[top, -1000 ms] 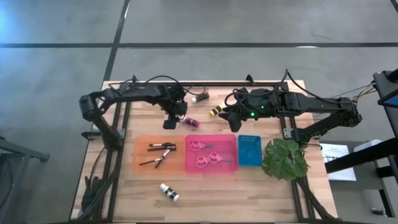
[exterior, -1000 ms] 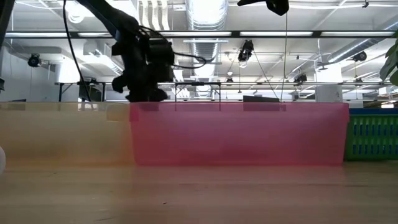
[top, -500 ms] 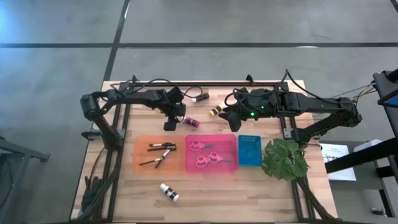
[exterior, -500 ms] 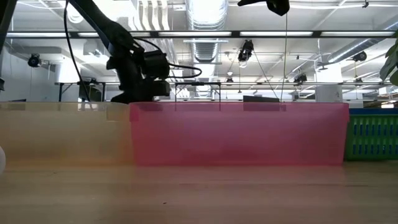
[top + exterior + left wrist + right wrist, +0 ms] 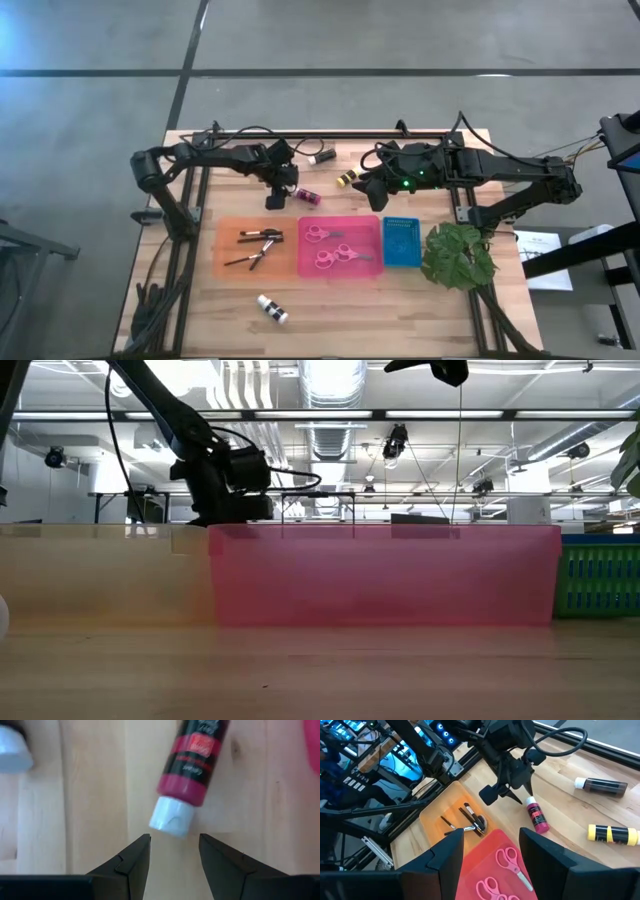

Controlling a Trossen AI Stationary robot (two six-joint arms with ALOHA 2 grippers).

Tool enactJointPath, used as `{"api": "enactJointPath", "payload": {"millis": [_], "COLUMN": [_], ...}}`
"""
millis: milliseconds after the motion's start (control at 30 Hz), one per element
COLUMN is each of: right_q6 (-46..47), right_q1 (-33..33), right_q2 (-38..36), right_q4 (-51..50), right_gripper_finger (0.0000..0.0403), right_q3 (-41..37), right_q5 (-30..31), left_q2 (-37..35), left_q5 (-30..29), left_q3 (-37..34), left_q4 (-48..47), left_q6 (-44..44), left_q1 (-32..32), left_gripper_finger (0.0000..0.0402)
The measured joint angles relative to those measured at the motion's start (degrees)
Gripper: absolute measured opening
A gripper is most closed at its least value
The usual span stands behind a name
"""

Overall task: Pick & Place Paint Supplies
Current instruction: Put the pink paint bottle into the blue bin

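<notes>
A pink paint bottle [image 5: 195, 765] lies on its side on the wood, its white cap [image 5: 171, 818] toward my left gripper [image 5: 173, 842]. That gripper is open and low over the table, its fingertips just short of the cap on either side and clear of it. In the high view the left gripper [image 5: 273, 198] is left of the pink bottle [image 5: 308, 197]. A yellow bottle [image 5: 347, 179] and a black bottle [image 5: 320, 157] lie farther back, and a white bottle [image 5: 271, 309] lies near the front edge. My right gripper [image 5: 490, 845] hangs open high above the table's middle.
An orange tray [image 5: 228, 262] holds brushes [image 5: 258, 245], and a pink tray [image 5: 340, 270] holds three pink scissors [image 5: 322, 235]. A blue basket [image 5: 402, 241] and a green plant [image 5: 457, 255] stand to their right. In the low view the tray walls [image 5: 385, 575] hide the left fingertips.
My left gripper has sunk toward the table beside the pink bottle, tipping a little steeper, with its fingers still apart. The bottle has kept its place.
</notes>
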Motion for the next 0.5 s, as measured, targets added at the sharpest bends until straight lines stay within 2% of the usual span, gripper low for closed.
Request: {"api": "enactJointPath", "payload": {"millis": [233, 500], "right_q6": [0.3, 0.3], "right_q1": [0.0, 0.0], "right_q2": [0.0, 0.0], "right_q4": [-0.3, -0.4], "right_gripper_finger": [0.0187, 0.0187], "right_q3": [0.0, -0.2], "right_q5": [0.0, 0.0], "left_q2": [-1.8, -1.1], "left_q5": [-2.1, -2.4], "left_q3": [1.7, 1.2], "left_q4": [0.3, -0.2], "left_q6": [2.1, 0.9], "left_q1": [-2.7, -1.2], "left_gripper_finger": [0.0177, 0.0177]}}
